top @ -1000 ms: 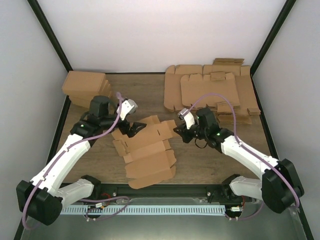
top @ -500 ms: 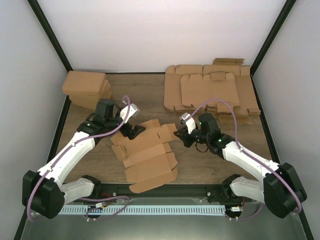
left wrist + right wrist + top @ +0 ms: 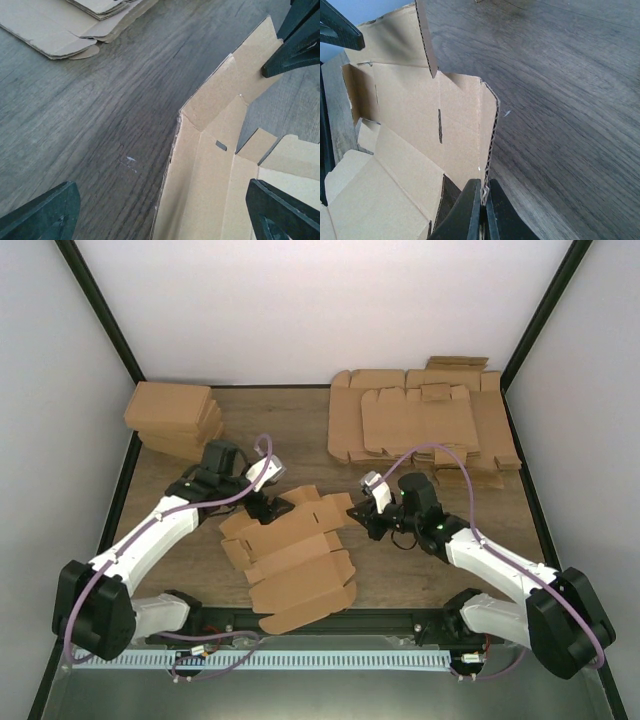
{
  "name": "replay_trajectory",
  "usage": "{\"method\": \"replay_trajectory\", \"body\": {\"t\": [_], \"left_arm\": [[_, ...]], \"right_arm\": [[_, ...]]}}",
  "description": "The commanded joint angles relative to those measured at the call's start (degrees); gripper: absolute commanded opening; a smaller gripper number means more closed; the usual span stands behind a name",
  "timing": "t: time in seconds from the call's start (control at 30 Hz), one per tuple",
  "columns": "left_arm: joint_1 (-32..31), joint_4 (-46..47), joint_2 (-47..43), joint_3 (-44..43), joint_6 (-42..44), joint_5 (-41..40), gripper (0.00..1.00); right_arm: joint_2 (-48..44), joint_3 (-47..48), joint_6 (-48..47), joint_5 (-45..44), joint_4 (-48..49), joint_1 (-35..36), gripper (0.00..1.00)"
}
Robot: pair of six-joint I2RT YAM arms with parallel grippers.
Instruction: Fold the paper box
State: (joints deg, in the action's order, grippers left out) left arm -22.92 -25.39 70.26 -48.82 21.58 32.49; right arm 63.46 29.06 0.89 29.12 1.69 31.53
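The paper box (image 3: 298,558) lies half-folded in the middle of the table, with its far flaps raised. My right gripper (image 3: 354,511) is shut on the edge of a standing side flap at the box's far right corner; in the right wrist view the corrugated edge (image 3: 489,145) runs up from between the closed fingers (image 3: 470,210). My left gripper (image 3: 270,507) hangs open at the box's far left end. In the left wrist view its two fingertips (image 3: 45,215) stand far apart, astride the box's raised wall (image 3: 172,190) without touching it.
A pile of flat brown cardboard sheets (image 3: 420,425) covers the back right of the table; its near edge also shows in the left wrist view (image 3: 75,25). A group of folded brown boxes (image 3: 175,418) sits at the back left. Black frame rails border the table.
My left arm has lowered its open gripper over the box's left wall. The right gripper, still shut on the flap, has shifted slightly, and the box has turned a little.
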Motion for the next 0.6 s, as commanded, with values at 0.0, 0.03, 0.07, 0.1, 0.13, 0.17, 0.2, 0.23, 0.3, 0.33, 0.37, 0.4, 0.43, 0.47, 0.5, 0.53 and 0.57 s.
{"method": "replay_trajectory", "body": {"t": [0.0,0.03,0.07,0.1,0.13,0.17,0.2,0.23,0.3,0.33,0.37,0.4,0.43,0.47,0.5,0.53,0.57], "left_arm": [[-0.1,-0.8,1.6,-1.3,2.5,4.1,0.89],[-0.1,-1.2,2.2,-1.5,2.5,4.5,0.84],[-0.2,-1.6,2.6,-1.8,2.6,4.7,0.8],[-0.2,-2.1,2.9,-1.9,2.5,4.8,0.79],[-0.3,-2.2,3.1,-2.0,2.2,4.7,0.77],[-0.5,-2.4,3.1,-2.0,2.0,4.5,0.76],[-0.7,-2.8,3.1,-1.9,2.0,3.9,0.74],[-1.2,-3.2,3.1,-2.0,1.9,3.0,0.72],[-1.9,-4.0,2.9,-2.4,1.9,1.1,0.63],[-2.0,-4.3,2.7,-2.7,1.8,0.3,0.58],[-2.1,-4.4,2.6,-2.9,1.4,-0.7,0.54],[-2.2,-4.6,2.4,-3.0,1.0,-1.5,0.51],[-2.3,-4.8,2.3,-3.2,0.7,-2.4,0.47],[-2.4,-5.1,2.2,-3.3,0.5,-3.2,0.45],[-2.5,-5.4,2.1,-3.4,0.4,-4.1,0.41],[-2.7,-5.8,1.9,-3.5,0.5,-5.1,0.37],[-3.0,-6.3,1.8,-3.6,0.5,-6.3,0.33]], "right_arm": [[-0.9,0.4,-0.7,1.6,2.3,0.6,0.02],[-1.0,0.4,-0.7,1.4,2.3,0.6,0.02],[-0.9,0.5,-0.7,1.2,2.3,0.6,0.02],[-0.9,0.7,-0.7,0.9,2.1,0.6,0.02],[-0.8,0.8,-0.7,0.7,2.0,0.6,0.02],[-0.8,0.9,-0.7,0.4,1.9,0.6,0.01],[-0.8,1.0,-0.6,0.0,1.9,0.6,0.01],[-0.8,1.1,-0.5,-0.6,1.7,0.6,0.01],[-0.7,1.2,-0.3,-1.6,1.8,0.6,0.01],[-0.6,1.3,-0.1,-1.9,1.9,0.6,0.01],[-0.3,1.5,0.0,-2.2,2.0,0.6,0.01],[0.0,1.6,0.0,-2.2,2.1,0.6,0.01],[0.3,1.7,0.1,-2.1,2.3,0.6,0.01],[0.6,1.8,0.3,-2.0,2.6,0.6,0.01],[0.9,1.9,0.5,-1.8,2.9,0.6,0.01],[1.3,2.0,0.8,-1.7,3.3,0.6,0.01],[1.7,2.0,1.0,-1.5,3.9,0.6,0.01]]}}
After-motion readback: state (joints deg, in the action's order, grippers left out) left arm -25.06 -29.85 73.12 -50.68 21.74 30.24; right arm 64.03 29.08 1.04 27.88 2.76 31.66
